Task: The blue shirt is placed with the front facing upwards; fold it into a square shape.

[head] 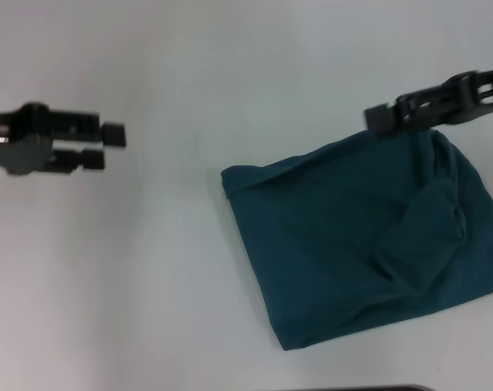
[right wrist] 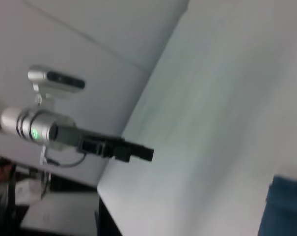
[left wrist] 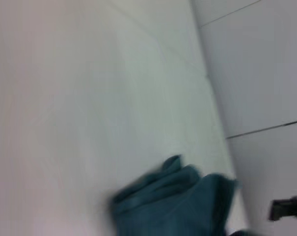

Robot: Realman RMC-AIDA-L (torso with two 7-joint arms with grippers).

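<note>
Right gripper (head: 378,120) hangs at the far right corner of the blue shirt (head: 360,244), fingertips at the fabric's edge; they are wide open and pinch no cloth. Folded into a rough, rumpled rectangle, the shirt lies on the white table (head: 148,285), right of centre. Well apart on the left, the left gripper (head: 107,147) hovers over bare tabletop, its fingers well parted and holding nothing.

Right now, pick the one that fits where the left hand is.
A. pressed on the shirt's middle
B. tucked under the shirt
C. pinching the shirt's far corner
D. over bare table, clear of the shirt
D: the left hand hangs open above bare table, well apart from the folded blue shirt.
</note>
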